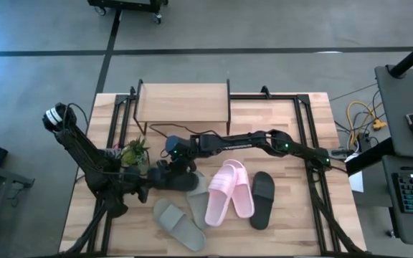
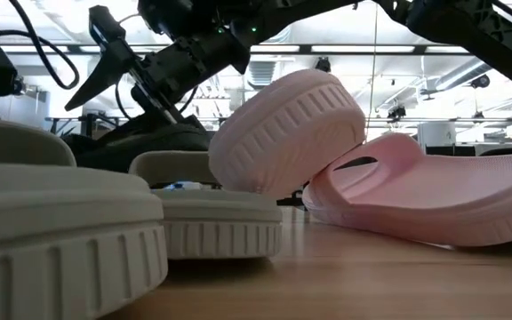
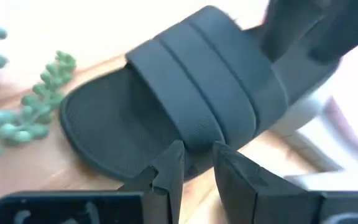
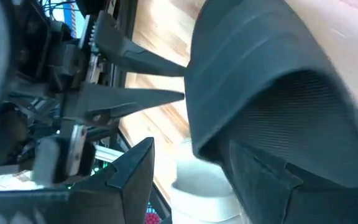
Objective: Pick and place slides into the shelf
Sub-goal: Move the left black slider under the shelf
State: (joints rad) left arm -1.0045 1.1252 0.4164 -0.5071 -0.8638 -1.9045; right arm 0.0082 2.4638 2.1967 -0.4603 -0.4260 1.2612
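Both grippers meet at one black rubber slide (image 1: 180,179) held up left of centre above the light wooden surface (image 1: 292,208). The left gripper (image 1: 151,185) comes in from nine o'clock, jaws narrow and part open at the slide's edge. The right gripper (image 1: 178,163) reaches from twelve o'clock, jaws part open around its wide strap. The small wooden-topped shelf (image 1: 183,102) stands at twelve o'clock. Two pale pink slides (image 1: 228,189), the other black slide (image 1: 262,198) and two grey-green slides (image 1: 179,222) lie near six o'clock.
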